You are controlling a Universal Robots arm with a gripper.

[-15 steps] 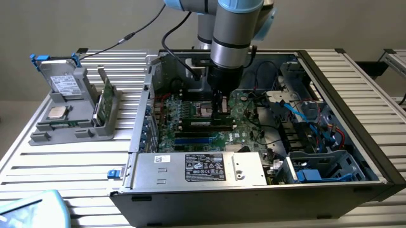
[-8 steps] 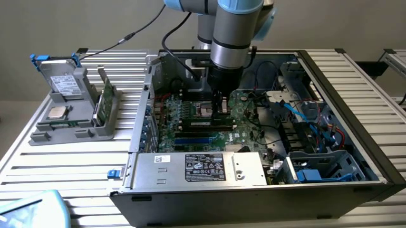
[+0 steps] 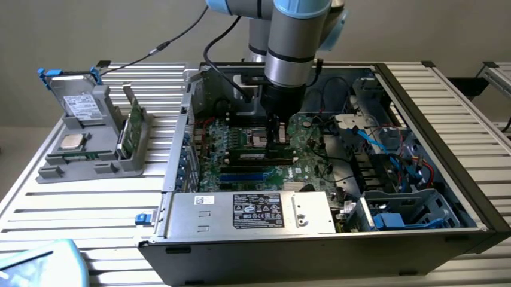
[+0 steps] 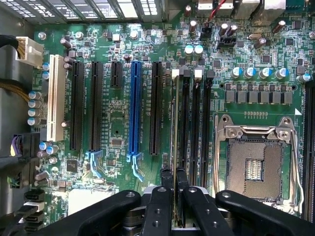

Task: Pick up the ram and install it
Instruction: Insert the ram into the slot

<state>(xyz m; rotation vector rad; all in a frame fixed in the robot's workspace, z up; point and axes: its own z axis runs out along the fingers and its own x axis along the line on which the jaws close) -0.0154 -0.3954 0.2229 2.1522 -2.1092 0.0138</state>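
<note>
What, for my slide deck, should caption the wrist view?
Gripper holds the ram edge-on at memory slots on the motherboard.

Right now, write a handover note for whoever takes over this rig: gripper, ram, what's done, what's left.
Gripper: shut on the ram, a long thin dark-green circuit-board stick seen edge-on in its grip.
Where: inside the open dark computer case, the ram lies along the long black memory slots with white end clips, beside the empty metal processor socket on the large green motherboard.
Done: ram picked up and brought to the slots.
Left: not released; whether it is seated cannot be told.
</note>
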